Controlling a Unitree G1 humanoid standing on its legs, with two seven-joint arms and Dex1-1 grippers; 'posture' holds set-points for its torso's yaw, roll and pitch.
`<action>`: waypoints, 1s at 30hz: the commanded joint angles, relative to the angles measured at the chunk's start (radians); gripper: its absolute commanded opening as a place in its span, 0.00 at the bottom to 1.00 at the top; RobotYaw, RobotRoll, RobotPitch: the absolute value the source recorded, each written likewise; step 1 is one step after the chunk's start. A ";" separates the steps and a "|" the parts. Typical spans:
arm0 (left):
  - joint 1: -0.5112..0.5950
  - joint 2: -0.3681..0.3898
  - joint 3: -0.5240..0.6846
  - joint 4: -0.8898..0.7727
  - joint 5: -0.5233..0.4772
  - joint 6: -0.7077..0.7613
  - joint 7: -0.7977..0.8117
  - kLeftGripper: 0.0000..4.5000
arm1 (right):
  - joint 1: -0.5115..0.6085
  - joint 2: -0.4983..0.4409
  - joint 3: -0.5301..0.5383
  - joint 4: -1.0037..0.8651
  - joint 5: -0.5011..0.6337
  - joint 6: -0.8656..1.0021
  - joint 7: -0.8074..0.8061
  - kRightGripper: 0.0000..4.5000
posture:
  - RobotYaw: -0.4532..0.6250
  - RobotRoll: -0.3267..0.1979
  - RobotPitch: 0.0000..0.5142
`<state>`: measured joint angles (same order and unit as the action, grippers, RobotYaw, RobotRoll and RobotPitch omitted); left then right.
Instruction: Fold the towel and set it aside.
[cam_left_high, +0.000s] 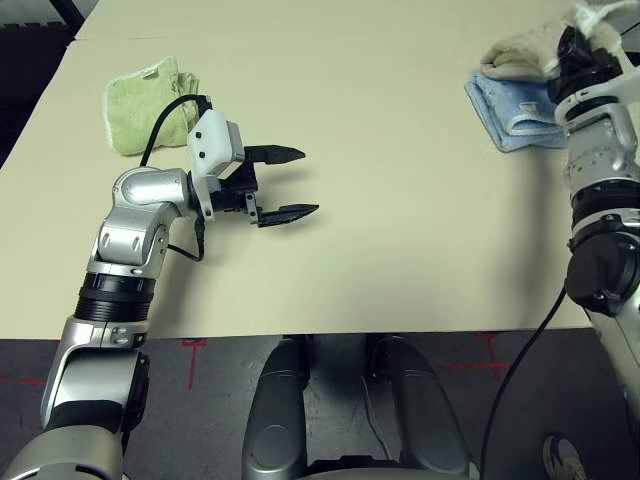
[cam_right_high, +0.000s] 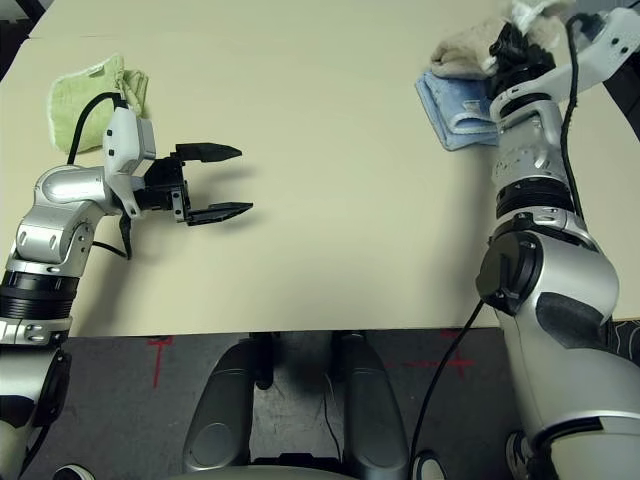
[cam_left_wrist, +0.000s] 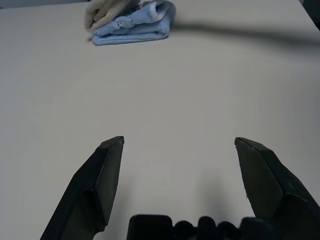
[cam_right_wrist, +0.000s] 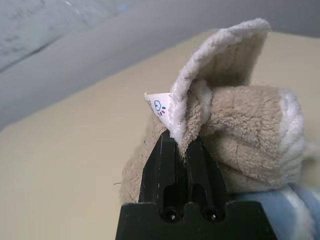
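A folded light blue terry towel lies at the far right of the cream table. Far from it, across a wide stretch of bare tabletop, a crumpled light green terry cloth sits at the far left corner.

The beige terry-cloth towel with white stitched edging rests bunched on the far edge of the blue towel, partly overlapping it, a small white label sticking out of its hem. The right gripper has its black fingers pressed together, pinching a fold of that beige towel.

The left gripper, well away from the blue towel, hovers with fingers spread wide, holding nothing.
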<state>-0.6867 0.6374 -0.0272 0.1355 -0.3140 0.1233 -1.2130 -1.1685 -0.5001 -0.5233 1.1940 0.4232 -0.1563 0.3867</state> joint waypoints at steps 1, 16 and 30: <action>0.006 0.006 -0.009 -0.013 -0.003 0.004 -0.008 1.00 | 0.017 -0.018 0.003 0.010 -0.007 0.039 -0.011 0.00 | 0.43 0.62 0.56; -0.032 -0.015 -0.029 0.040 0.010 -0.031 -0.025 1.00 | 0.207 -0.023 -0.011 -0.355 0.117 0.349 0.101 0.00 | 0.39 0.62 0.53; -0.054 -0.028 -0.041 0.073 0.014 -0.054 -0.040 1.00 | 0.338 0.027 -0.055 -0.645 0.269 0.624 -0.040 0.00 | 0.39 0.62 0.54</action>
<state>-0.7407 0.6087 -0.0522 0.2131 -0.3098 0.0791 -1.2390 -0.8497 -0.4806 -0.5620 0.5483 0.6862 0.4488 0.3794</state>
